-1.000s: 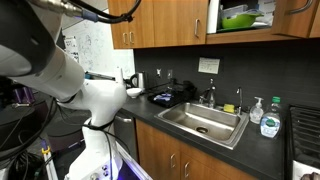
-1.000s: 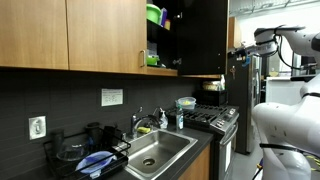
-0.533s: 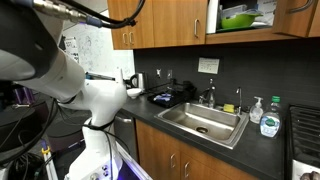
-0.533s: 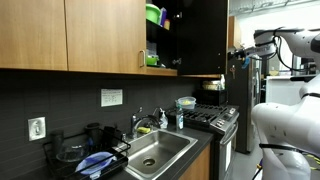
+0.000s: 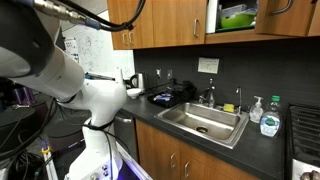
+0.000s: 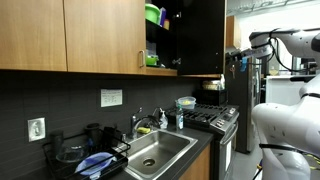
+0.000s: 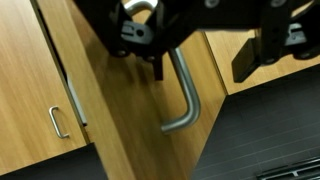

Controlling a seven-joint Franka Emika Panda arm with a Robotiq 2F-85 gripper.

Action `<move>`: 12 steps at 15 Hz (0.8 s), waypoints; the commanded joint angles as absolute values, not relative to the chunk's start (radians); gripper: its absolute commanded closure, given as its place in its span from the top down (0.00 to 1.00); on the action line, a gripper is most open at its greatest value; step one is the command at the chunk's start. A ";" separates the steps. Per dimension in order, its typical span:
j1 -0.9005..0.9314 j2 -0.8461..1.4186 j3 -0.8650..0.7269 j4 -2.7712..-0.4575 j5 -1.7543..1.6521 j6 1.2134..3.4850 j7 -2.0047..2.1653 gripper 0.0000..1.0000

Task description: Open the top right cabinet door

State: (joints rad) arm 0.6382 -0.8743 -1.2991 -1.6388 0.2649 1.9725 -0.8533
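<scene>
The top right cabinet door (image 7: 130,115) stands swung open; in both exterior views it shows as a panel (image 6: 200,35) (image 5: 300,22) beside the exposed shelves. Its metal bar handle (image 7: 185,100) runs down between my fingers in the wrist view. My gripper (image 7: 200,72) is open: the left finger (image 7: 155,62) sits close beside the bar and the right finger (image 7: 255,55) stands well clear of it. In an exterior view my gripper (image 6: 238,62) hangs at the door's outer edge.
Green bowls (image 5: 238,15) sit on the open shelf. A neighbouring closed door with a small handle (image 7: 55,122) is to the left. Below lie the sink (image 5: 205,122), a soap bottle (image 5: 270,122), a dish rack (image 6: 95,160) and a stove (image 6: 205,115).
My jaws have parted and let go of the handle. The arm has drifted slightly and the door's edge has shifted a little across the shelf opening.
</scene>
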 commanded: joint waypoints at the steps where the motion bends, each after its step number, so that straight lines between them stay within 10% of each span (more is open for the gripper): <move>1: 0.654 -0.807 -1.298 -1.690 0.233 2.040 -0.772 1.00; 12: 0.517 -0.842 -1.193 -1.795 0.237 2.047 -0.708 1.00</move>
State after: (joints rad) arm 0.5914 -0.8616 -1.2556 -1.7034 0.2255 2.0179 -0.7550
